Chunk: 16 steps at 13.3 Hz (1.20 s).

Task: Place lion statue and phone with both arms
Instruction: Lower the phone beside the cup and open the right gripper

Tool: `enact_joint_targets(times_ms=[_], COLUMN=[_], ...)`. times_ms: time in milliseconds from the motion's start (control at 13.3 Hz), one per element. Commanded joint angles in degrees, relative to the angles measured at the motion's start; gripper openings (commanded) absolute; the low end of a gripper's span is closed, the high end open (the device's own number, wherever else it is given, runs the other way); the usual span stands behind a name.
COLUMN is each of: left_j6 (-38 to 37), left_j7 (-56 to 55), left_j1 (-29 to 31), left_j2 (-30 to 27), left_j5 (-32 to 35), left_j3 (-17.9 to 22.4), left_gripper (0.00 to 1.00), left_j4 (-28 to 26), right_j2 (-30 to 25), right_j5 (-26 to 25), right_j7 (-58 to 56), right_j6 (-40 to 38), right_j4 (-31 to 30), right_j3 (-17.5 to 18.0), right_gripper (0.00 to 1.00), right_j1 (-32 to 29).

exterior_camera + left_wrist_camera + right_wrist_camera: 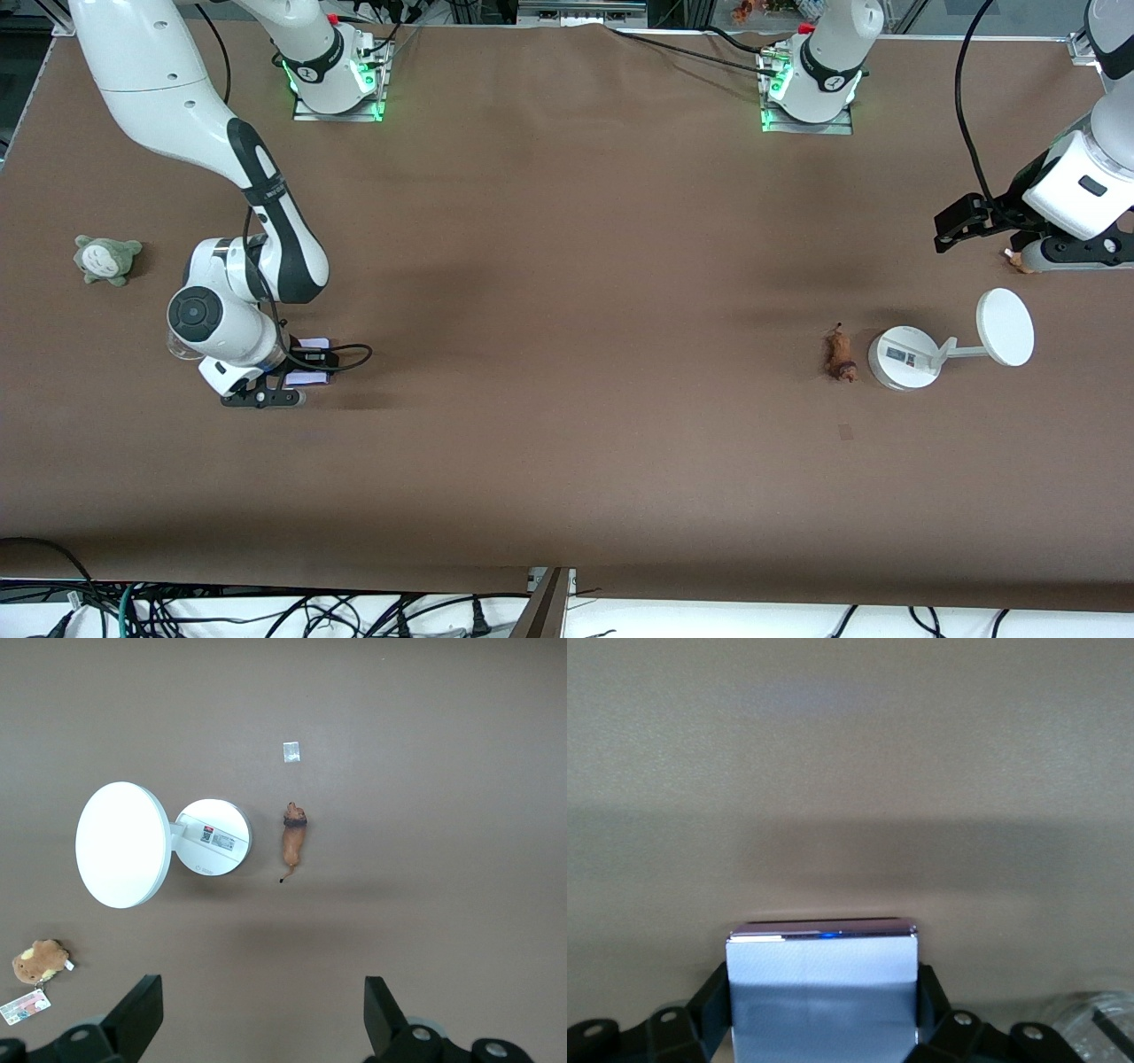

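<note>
My right gripper [824, 1028] clasps the phone [822, 988], while my spread left gripper [261, 1014] hangs nearer the lion statue [293, 835].

I see bright, even light from above on the brown cloth-covered table [567, 266]. Soft dark shadows lie under both arms. My right wrist view looks blurry.

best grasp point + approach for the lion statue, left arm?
Probably top-down: the lion statue lies flat beside the white stand. Close across its narrow mid-body, fingers along the short axis, minding the stand's base. The left gripper hangs open above the table.
</note>
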Motion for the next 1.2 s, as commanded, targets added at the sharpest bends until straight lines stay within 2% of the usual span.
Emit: enact_joint_targets(times_ms=[0, 75, 150, 300, 525, 900, 1125], left_j6=[-0.37, -0.37, -0.37, -0.46, -0.46, -0.46, -0.46], left_j7=[0.42, 0.34, 0.34, 0.34, 0.34, 0.25, 0.07], left_j1=[-0.22, -0.22, -0.22, -0.14, -0.14, -0.22, -0.22], left_j2=[-0.85, -0.85, -0.85, -0.85, -0.85, -0.85, -0.85], left_j5=[-1.42, -1.42, -1.42, -1.42, -1.51, -1.42, -1.42], left_j3=[0.22, 0.22, 0.22, 0.22, 0.22, 0.22, 0.22], left_gripper=[1.00, 1.00, 1.00, 1.00, 1.00, 1.00, 1.00], left_j4=[-0.58, -0.58, -0.58, -0.58, -0.58, -0.58, -0.58], right_j2=[0.00, -0.08, -0.35, -1.48, -5.43, -16.32, -20.47], right_j5=[0.98, 0.98, 0.98, 0.98, 0.98, 0.98, 0.98], right_j7=[-1.34, -0.99, -1.33, -1.42, -1.34, -0.90, -0.28], right_j6=[1.03, 0.85, 0.59, -0.37, -6.68, -27.05, -42.87], right_j4=[-0.69, -0.52, -0.26, -0.17, 1.15, 5.71, 13.69], right_j3=[0.43, 0.43, 0.51, 0.69, 0.87, 0.95, 1.04], right_gripper=[0.91, 0.97, 0.99, 0.99, 0.99, 0.99, 0.99], right_j1=[-0.89, -0.80, -0.80, -0.71, -0.53, -0.27, -0.27])
